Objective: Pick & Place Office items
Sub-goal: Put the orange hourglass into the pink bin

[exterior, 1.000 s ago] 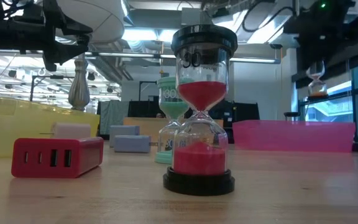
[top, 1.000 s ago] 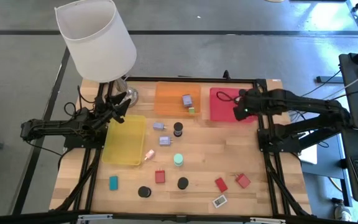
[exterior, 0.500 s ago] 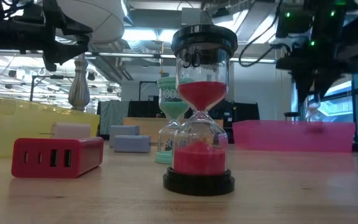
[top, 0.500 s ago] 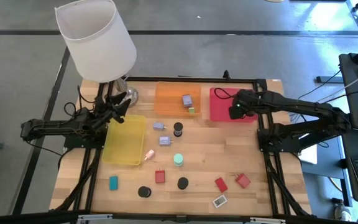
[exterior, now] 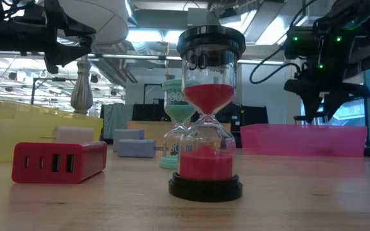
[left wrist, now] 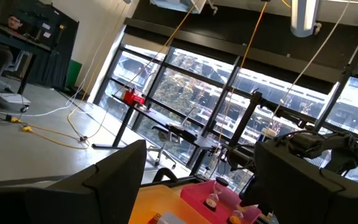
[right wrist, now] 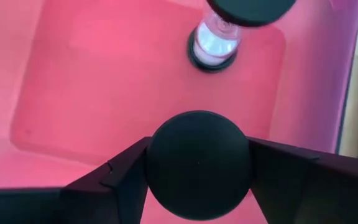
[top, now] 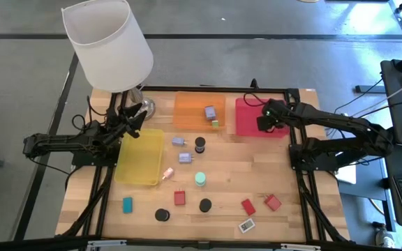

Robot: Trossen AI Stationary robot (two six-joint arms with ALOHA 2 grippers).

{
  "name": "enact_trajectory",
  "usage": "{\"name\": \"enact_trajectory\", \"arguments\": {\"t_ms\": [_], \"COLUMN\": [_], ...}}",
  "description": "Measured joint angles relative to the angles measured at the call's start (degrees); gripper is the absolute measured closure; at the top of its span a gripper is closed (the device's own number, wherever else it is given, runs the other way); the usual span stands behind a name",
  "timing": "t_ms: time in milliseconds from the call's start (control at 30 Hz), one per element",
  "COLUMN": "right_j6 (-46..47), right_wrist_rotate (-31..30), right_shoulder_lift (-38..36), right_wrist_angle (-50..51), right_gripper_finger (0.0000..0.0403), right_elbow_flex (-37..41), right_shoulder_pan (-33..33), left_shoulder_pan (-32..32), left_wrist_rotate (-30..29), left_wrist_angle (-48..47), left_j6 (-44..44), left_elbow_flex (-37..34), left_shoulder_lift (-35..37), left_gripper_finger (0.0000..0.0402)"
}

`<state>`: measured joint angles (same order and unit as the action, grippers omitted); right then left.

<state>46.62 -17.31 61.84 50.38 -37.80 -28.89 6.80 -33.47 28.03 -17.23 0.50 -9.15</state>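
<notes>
Right gripper (top: 264, 121): upper right of the high view, over the red tray (top: 246, 111); its fingers are clamped narrow on the round black cap of a held hourglass (right wrist: 197, 165).
Left gripper (top: 135, 115): waiting at upper left, between the lamp (top: 107, 43) base and the yellow tray (top: 139, 157); its fingers stand wide with nothing between them.
Held hourglass: clear of the tray floor as far as the wrist view shows. Only its cap is seen, end-on, so its long axis probably runs upright, pointing down at the tray.
Key relation: bare pink tray floor lies straight below the held piece. A second hourglass (right wrist: 214, 38) stands on that floor a little ahead of the fingers, apart from them and not touching.
Step in hand: likely the put-down into the red tray.
Next move calls for: a straight descent that keeps the axis upright and stays off the second hourglass and the tray wall.
Risk: a tall, narrow piece released tilted could topple into its neighbour.
Still loose on the table (top: 222, 174): lavender blocks (top: 179, 141) at centre, a mint hourglass (top: 200, 178), red blocks (top: 273, 202) and a tag (top: 246, 225) at lower right, a teal block (top: 127, 204) at lower left.
Nearer arm: right for the red blocks and tag; left for the teal block.
</notes>
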Motion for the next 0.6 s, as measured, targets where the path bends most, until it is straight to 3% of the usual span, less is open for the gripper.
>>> {"name": "enact_trajectory", "arguments": {"t_ms": [600], "right_j6": [-0.84], "right_wrist_rotate": [-1.38], "right_shoulder_lift": [-0.48], "right_wrist_angle": [-1.96], "right_gripper_finger": [0.0153], "right_elbow_flex": [0.50], "right_shoulder_pan": [-1.96], "left_shoulder_pan": [-0.01], "left_wrist_rotate": [0.00], "left_wrist_angle": [0.00], "left_j6": [0.00], "left_elbow_flex": [-0.01], "left_shoulder_lift": [0.00], "left_gripper_finger": [0.0107]}}
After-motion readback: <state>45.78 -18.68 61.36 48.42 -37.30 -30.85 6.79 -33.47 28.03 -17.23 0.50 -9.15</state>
